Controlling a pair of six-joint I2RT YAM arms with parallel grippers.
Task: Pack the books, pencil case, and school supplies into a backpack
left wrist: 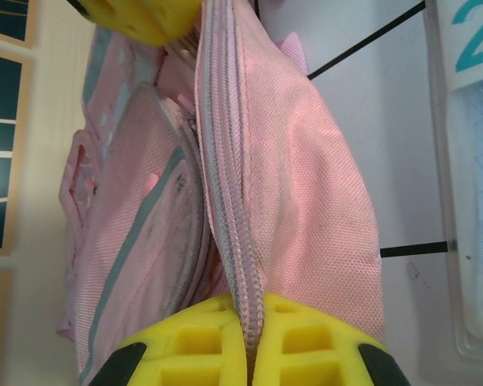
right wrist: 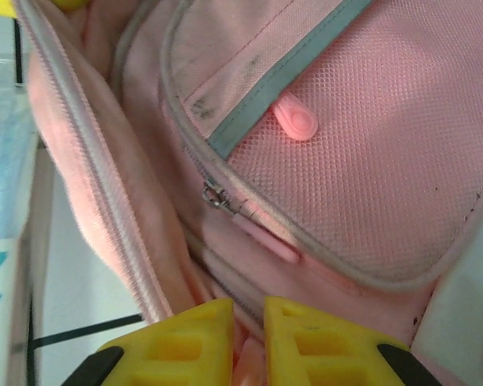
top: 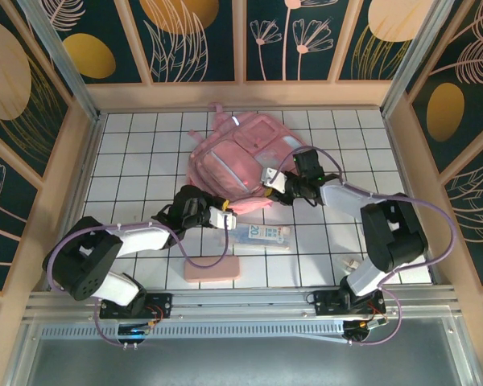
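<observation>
1. We see the backpack (top: 241, 153) lying flat toward the far middle of the table (top: 129, 153). Its zipper edge (left wrist: 225, 201) faces the near side.
2. The left claw (top: 223, 215) is clenched on that edge at the backpack's near-left corner. In its wrist view the zipper band runs straight in between the yellow pads.
3. The right claw (top: 271, 183) sits further right and farther back along the same edge. Its fingers (right wrist: 201, 346) stand almost together with a fold of pink cloth between them, so we judge it to be grasping the backpack too.
4. The clear packet (top: 259, 235) lies on the table just near of the backpack, between the two claws. Its long axis runs left to right, roughly along the held edge. Its left end is just beside the left claw, while the right claw is farther off.
5. The pink pencil case (top: 212, 269) lies nearer still, on the near side of the left claw. It is also long from left to right, and it is apart from the packet.
6. We judge that the coming move turns on this: both items wait on the near side of the mouth and must travel from near to far. The left claw is the closer one to each, but one claw has to let go of the edge before it can fetch anything.
</observation>
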